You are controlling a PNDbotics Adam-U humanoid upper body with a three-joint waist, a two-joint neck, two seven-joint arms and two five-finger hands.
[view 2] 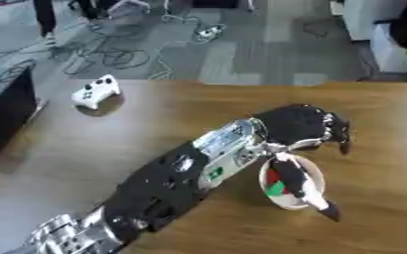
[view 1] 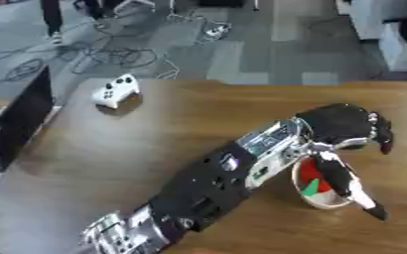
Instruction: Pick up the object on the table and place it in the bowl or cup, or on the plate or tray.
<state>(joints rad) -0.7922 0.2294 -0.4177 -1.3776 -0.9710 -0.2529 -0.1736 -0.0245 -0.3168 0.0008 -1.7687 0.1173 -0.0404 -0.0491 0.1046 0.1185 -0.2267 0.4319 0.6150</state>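
Observation:
My left arm reaches in from the lower left across the wooden table (view 1: pixel 155 144). Its black left hand (view 1: pixel 339 124) hovers over the far rim of a small white bowl (view 1: pixel 330 204) near the right side. The fingers (view 1: pixel 383 139) hang relaxed and bent downward, holding nothing, while the thumb (view 1: pixel 346 183) stretches across the bowl's opening. Inside the bowl lies a red object (view 1: pixel 308 172) with a green part (view 1: pixel 311 189), partly hidden by the thumb. My right hand does not show.
A white game controller (view 1: pixel 116 91) lies at the table's far left. A black screen-like panel (view 1: pixel 18 119) stands along the left edge. Cables cover the floor (view 1: pixel 111 54) beyond the table's far edge.

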